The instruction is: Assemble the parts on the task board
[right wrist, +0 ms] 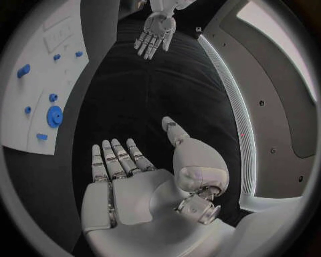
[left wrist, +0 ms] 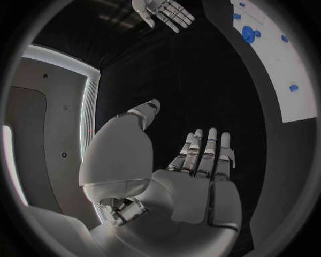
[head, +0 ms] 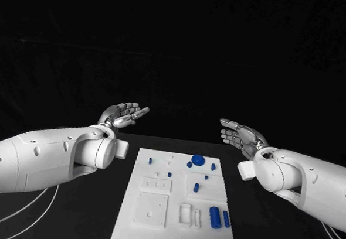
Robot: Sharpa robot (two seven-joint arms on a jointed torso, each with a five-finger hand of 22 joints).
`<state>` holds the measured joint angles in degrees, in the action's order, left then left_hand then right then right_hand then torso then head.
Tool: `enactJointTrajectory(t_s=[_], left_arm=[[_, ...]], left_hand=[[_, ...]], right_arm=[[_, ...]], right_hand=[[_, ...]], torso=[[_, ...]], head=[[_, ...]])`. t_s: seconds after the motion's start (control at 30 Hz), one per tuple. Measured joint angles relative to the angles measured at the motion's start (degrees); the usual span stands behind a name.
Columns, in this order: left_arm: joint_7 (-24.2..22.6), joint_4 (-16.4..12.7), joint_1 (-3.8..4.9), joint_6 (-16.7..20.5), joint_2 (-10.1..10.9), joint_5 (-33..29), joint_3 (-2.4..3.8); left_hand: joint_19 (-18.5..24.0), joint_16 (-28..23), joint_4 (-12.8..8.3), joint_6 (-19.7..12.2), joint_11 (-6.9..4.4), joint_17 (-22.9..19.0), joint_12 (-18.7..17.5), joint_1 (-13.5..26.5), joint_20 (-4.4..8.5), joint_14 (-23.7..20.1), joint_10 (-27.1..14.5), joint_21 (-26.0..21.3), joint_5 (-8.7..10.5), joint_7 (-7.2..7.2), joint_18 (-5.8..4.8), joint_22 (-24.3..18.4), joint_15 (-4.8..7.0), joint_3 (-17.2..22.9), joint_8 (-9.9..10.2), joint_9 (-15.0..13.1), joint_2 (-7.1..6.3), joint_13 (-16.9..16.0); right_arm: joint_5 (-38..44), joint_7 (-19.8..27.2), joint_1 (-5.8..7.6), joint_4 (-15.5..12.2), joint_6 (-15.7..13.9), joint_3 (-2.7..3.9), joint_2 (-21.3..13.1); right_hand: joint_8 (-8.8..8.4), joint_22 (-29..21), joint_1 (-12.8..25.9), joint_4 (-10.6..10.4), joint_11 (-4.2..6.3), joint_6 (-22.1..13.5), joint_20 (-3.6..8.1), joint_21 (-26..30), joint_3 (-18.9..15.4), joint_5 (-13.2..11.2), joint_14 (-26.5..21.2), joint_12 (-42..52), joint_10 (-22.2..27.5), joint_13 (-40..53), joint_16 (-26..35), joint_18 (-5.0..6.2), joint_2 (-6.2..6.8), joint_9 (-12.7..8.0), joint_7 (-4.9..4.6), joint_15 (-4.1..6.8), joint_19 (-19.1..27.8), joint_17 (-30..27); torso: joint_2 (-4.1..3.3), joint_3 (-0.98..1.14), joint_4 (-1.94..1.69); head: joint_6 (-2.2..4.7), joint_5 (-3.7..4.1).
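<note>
Both hands were held raised and empty, palms facing inward, fingers stretched out and apart: the left hand (head: 123, 115) and the right hand (head: 240, 137) were seen level with each other beyond the far end of the task board (head: 151, 218). The board lay between and below them, its long axis running from the far edge back toward the robot. Blue parts were spread on it, a round part (head: 197, 157) nearest the hands, two long parts (head: 215, 217) nearest the robot. The right hand was judged slightly nearer the blue parts, which were grouped on its side of the board.
</note>
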<state>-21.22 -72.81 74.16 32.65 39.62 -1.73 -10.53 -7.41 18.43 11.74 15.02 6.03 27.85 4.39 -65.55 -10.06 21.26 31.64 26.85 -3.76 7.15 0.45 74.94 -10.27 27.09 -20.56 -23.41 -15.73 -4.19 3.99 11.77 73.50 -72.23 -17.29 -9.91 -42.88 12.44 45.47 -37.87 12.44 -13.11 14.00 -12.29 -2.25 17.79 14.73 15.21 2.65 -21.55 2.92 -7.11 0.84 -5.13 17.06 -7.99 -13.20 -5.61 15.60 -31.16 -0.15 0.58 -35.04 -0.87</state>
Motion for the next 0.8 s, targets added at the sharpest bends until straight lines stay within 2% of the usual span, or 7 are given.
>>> enactJointTrajectory(t_s=[0.13, 0.17, 0.23, 0.37, 0.5, 0.6, 0.8], left_arm=[[0.0, 0.2, 0.00, -2.2, 0.4, 0.0, -0.01], [0.0, 0.3, 0.00, -3.0, 0.6, 0.0, -0.01], [0.0, 0.4, 0.00, -4.3, 0.8, 0.1, -0.01], [0.1, 0.0, 0.01, -7.6, 1.5, 0.7, -0.01], [0.5, -1.2, 0.05, -11.2, 3.0, 2.4, 0.00], [0.8, -2.8, 0.10, -13.6, 4.4, 3.9, 0.01], [1.4, -6.5, 0.20, -17.2, 6.3, 7.2, 0.05]], left_hand=[[-2.9, 2.6, -1.7, 5.3, 3.03, 1.2, 2.2, -1.7, 0.14, 4.9, 6.5, 1.7, -1.42, 1.21, 0.00, 0.0, -1.63, -2.2, -4.1, -3.5, 3.49, -1.0], [-5.6, 4.5, -2.9, 7.5, 4.19, 1.8, 3.2, -2.5, 0.95, 8.8, 8.9, 2.6, -2.13, 1.39, 0.59, 0.0, -2.68, -3.3, -4.8, -3.8, 5.06, -1.4], [-10.7, 7.0, -5.0, 10.8, 5.09, 2.4, 5.0, -4.2, 2.16, 14.6, 13.0, 4.3, -3.69, 1.65, 2.59, 0.0, -2.26, -3.9, -6.0, -4.0, 6.78, -2.1], [-23.4, 12.0, -10.8, 18.3, 3.87, 3.2, 9.3, -7.5, 4.47, 26.7, 23.0, 7.3, -5.95, 2.38, 5.82, -1.9, 2.34, -2.8, -7.8, -3.6, 9.36, -3.6], [-30.6, 13.6, -16.3, 24.8, 1.06, 3.2, 11.6, -5.4, 6.23, 33.5, 30.2, 8.0, -4.85, 3.21, 6.69, -4.0, 5.27, -2.7, -8.0, -2.2, 11.56, -4.2], [-33.6, 14.8, -19.7, 27.0, 0.19, 3.6, 11.8, -3.5, 7.41, 36.8, 32.5, 8.9, -4.40, 3.04, 6.67, -4.6, 6.72, -2.1, -7.5, -1.4, 12.09, -4.3], [-37.5, 18.5, -24.1, 28.1, -0.22, 5.9, 10.9, -0.5, 9.67, 40.3, 33.9, 11.3, -4.05, 3.03, 6.53, -4.2, 8.88, -0.6, -6.2, -0.4, 12.21, -4.3]], right_arm=[[3.4, -0.1, 0.00, 2.8, 0.7, 0.00, 1.1], [5.0, -0.2, 0.00, 4.1, 1.3, 0.00, 1.6], [8.2, -0.4, 0.00, 6.0, 2.4, 0.00, 2.5], [19.1, -0.7, 0.00, 9.6, 4.3, 0.11, 4.1], [30.2, -0.7, 0.01, 11.4, 5.2, 0.77, 4.7], [38.4, -0.8, 0.27, 11.7, 5.7, 1.56, 4.8], [51.9, -1.0, 1.36, 10.4, 6.0, 2.00, 4.6]], right_hand=[[4.56, 12.7, -6.8, 3.2, -1.07, 6.0, -0.49, -2.0, 4.2, 0.1, 7.6, 2.4, -9.6, 1.3, -4.5, 0.00, 1.62, 4.4, -0.28, -1.38, -3.7, 5.5], [6.46, 20.7, -9.8, 3.7, -1.52, 8.8, -0.25, -3.1, 6.7, 0.7, 10.6, 3.6, -13.7, 1.9, -6.3, 0.00, 2.70, 5.8, -0.50, -2.16, -6.5, 7.1], [8.96, 27.7, -14.2, 4.0, -1.43, 13.6, 0.52, -5.4, 10.7, 1.9, 16.2, 6.4, -19.8, 3.0, -9.5, 1.91, 4.37, 7.0, -0.87, -2.41, -12.3, 8.8], [11.93, 29.3, -19.0, 4.1, 1.44, 21.9, 1.66, -8.7, 16.1, 0.3, 28.4, 10.5, -29.2, 4.0, -15.7, 6.63, 7.20, 7.5, -1.82, 1.77, -25.1, 11.9], [12.90, 28.2, -22.2, 4.3, 3.82, 27.6, 2.62, -11.9, 17.2, -0.6, 40.1, 12.5, -35.4, 4.4, -21.1, 11.11, 8.91, 7.5, -2.78, 7.40, -37.5, 15.3], [13.30, 28.2, -24.3, 4.3, 5.27, 30.7, 3.33, -14.7, 17.2, -0.5, 47.5, 13.3, -38.9, 4.7, -24.8, 13.33, 9.61, 7.5, -2.74, 10.64, -45.3, 18.1], [12.95, 29.5, -26.6, 4.3, 7.78, 33.7, 7.98, -21.7, 15.7, 0.1, 58.9, 12.1, -42.1, 4.9, -33.8, 13.32, 11.03, 7.2, -1.73, 14.14, -59.4, 24.9]], torso=[[0.00, -0.01, 0.00], [0.01, -0.01, 0.02], [0.01, -0.03, 0.02], [-0.02, -0.05, 0.05], [-0.21, -0.05, -0.05], [-0.49, -0.05, -0.18], [-1.47, -0.12, -0.73]], head=[[-0.05, -0.01], [-0.06, -0.01], [-0.03, -0.01], [-0.01, 0.13], [-0.01, 0.30], [-0.04, 0.46], [0.07, 0.86]])
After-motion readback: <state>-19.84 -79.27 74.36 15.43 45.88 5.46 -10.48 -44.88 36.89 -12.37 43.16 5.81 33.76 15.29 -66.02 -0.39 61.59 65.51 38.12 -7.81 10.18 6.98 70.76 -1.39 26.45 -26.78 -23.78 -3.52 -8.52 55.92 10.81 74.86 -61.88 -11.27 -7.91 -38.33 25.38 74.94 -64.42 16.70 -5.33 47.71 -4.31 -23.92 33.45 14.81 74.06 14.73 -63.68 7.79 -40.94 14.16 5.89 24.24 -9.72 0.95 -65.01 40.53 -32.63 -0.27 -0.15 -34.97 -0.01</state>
